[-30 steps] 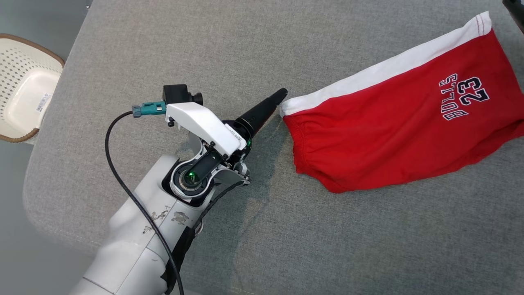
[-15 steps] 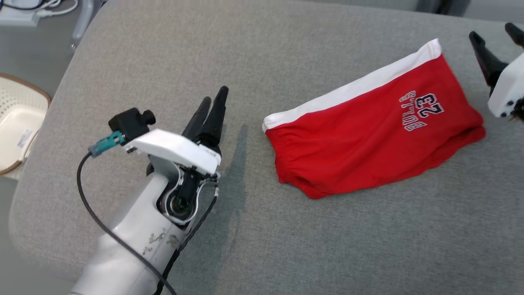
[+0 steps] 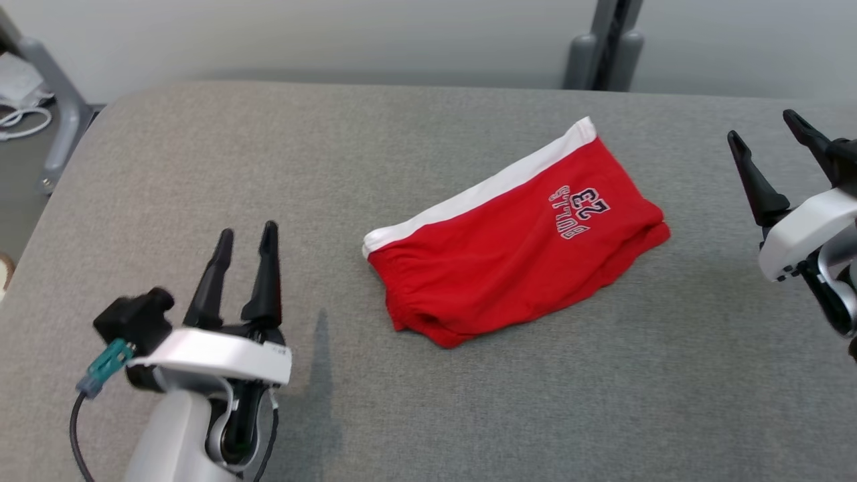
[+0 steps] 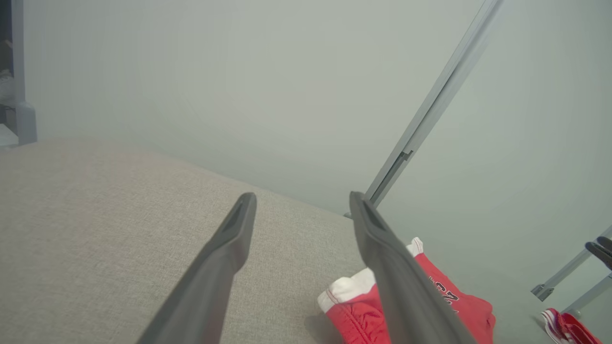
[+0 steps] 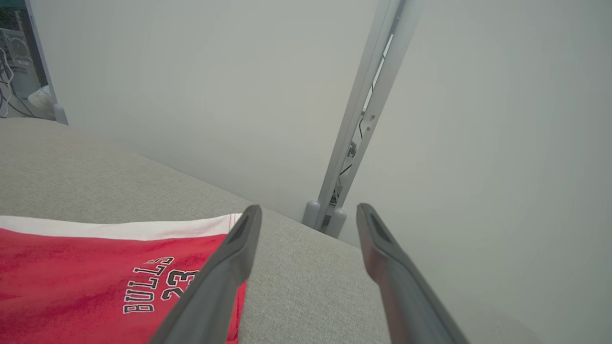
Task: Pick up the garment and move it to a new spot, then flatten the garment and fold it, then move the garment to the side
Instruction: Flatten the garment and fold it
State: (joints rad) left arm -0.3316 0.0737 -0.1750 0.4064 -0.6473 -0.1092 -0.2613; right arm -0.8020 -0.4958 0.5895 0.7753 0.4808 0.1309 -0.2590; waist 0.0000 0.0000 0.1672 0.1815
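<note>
The garment (image 3: pixel 515 234) is a pair of red shorts with a white side stripe and "BULLS 23" lettering, lying folded near the middle of the grey table (image 3: pixel 428 375). My left gripper (image 3: pixel 244 234) hovers open at the lower left, well clear of the shorts' waistband end. Off to the right, my right gripper (image 3: pixel 763 137) is open too, apart from the leg end. From the left wrist, the garment (image 4: pixel 354 310) lies beyond the left gripper (image 4: pixel 302 200). The right wrist view has the garment (image 5: pixel 95 277) at lower left of the right gripper (image 5: pixel 308 212).
A grey upright post (image 3: pixel 606 47) stands behind the table's far edge, and a metal frame leg (image 3: pixel 53 114) with cables sits off the far left corner. More red and white cloth (image 4: pixel 569 327) lies low at the far right of the left wrist view.
The head camera has tilted up, showing the far edge and wall. My left gripper has drawn back from the waistband and turned fingers-up. The right gripper has come into view.
</note>
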